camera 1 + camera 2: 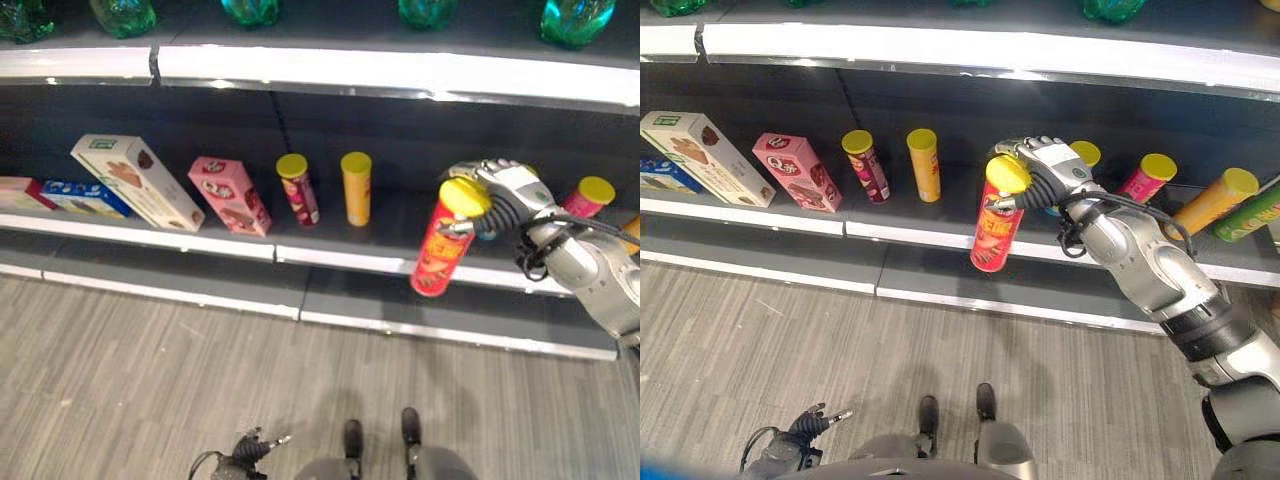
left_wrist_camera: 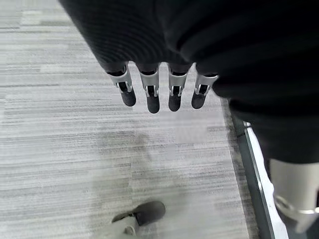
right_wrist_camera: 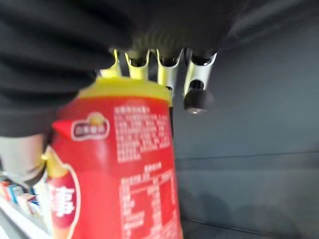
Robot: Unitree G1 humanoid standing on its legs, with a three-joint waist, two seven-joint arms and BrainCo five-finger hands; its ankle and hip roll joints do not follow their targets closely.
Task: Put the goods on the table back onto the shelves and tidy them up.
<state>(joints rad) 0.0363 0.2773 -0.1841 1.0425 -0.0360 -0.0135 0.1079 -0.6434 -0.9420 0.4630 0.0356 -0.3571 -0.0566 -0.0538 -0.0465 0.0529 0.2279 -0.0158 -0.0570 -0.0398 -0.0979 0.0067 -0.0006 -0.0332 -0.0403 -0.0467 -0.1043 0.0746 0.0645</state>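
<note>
A red chip can (image 1: 440, 250) with a yellow lid hangs tilted in my right hand (image 1: 505, 190), which is shut on its top end. The can's base is level with the white front lip of the middle shelf (image 1: 350, 262), just outside it. In the right wrist view the can (image 3: 119, 174) sits close under the curled fingers (image 3: 197, 84), with the dark shelf back behind. My left hand (image 1: 805, 425) hangs low over the floor, and its fingers (image 2: 149, 92) are straight and hold nothing.
On the shelf stand a dark red can (image 1: 298, 188) and a yellow can (image 1: 356, 188), with a pink box (image 1: 230, 195), a beige box (image 1: 135, 180) and a blue box (image 1: 85, 198) leaning to their left. Right of my hand lie a pink can (image 1: 1148, 178), an orange can (image 1: 1210, 203) and a green can (image 1: 1250, 215). Green bottles (image 1: 578, 20) line the shelf above.
</note>
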